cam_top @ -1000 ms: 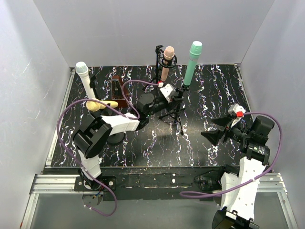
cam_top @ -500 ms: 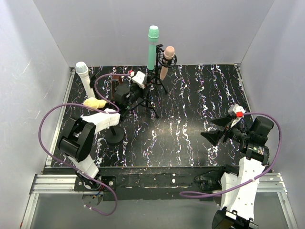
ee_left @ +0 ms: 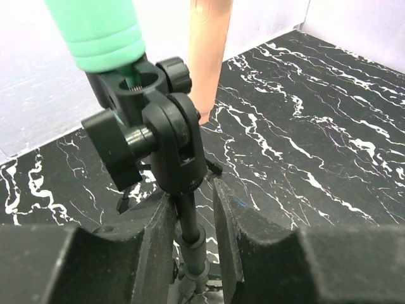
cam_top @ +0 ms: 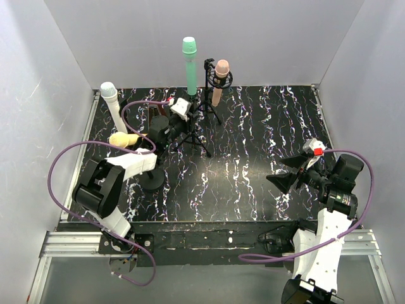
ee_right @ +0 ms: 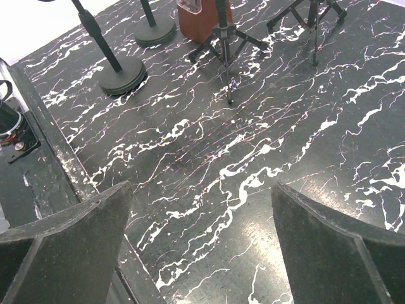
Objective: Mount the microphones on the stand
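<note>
1. teal mic (cam_top: pixel 189 63): upright in the clip (ee_left: pixel 136 82) of a tripod stand (ee_left: pixel 190 244), 11 o'clock on the table (cam_top: pixel 272 126). It looks seated, so it counts as attached.
2. left gripper (ee_left: pixel 193 190): jaws narrow, either side of the stand's pole below the clip, with a sliver of gap on one side. It is opening to let go of the tripod it has just moved, without touching the mic.
3. peach mic (cam_top: pixel 220 79): on its own stand, 12 o'clock, just beside item 1.
4. white mic (cam_top: pixel 111 101): 10 o'clock, leaning on a stand.
5. yellow mic (cam_top: pixel 123 138): 9 o'clock, lying level.
6. right gripper (ee_right: pixel 202 190): wide, empty, 4 o'clock, well apart from the stands.
</note>
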`<state>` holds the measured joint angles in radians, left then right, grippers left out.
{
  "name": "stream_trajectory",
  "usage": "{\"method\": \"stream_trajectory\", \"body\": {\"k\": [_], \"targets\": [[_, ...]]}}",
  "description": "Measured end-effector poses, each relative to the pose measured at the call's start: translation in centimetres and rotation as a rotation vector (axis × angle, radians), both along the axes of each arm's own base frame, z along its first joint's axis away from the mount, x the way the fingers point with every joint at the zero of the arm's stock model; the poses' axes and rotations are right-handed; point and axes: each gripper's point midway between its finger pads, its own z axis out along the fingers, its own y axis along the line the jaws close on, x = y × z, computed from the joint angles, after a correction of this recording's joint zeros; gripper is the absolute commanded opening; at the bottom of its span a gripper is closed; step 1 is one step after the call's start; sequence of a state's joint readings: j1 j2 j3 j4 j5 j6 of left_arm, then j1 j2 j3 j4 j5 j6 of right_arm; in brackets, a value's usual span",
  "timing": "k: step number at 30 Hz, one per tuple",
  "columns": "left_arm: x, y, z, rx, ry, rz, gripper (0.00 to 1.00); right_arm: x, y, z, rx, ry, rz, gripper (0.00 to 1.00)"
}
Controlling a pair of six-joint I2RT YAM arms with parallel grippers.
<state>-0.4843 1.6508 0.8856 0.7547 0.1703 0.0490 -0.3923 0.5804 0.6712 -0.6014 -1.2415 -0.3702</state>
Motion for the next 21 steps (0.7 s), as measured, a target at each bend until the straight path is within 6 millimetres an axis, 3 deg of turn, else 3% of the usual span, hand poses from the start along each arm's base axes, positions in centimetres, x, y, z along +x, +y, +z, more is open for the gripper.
{"method": "stream_trajectory", "body": {"k": [7,15,21], "targets": [[-0.6,0.1,-0.4,0.010,0.030,-0.007,0.46,-0.1,0.0,0.0,0.003,0.000,0.003,0.97],[-1.8,-0.2,0.7,-0.010,0.043,-0.052,0.67,-0.1,0.1,0.1,0.005,-0.002,0.007,0.97],[-3.6,-0.7,1.2,-0.026,0.077,-0.118,0.73,-0.2,0.2,0.2,0.005,-0.007,0.011,0.97]]}}
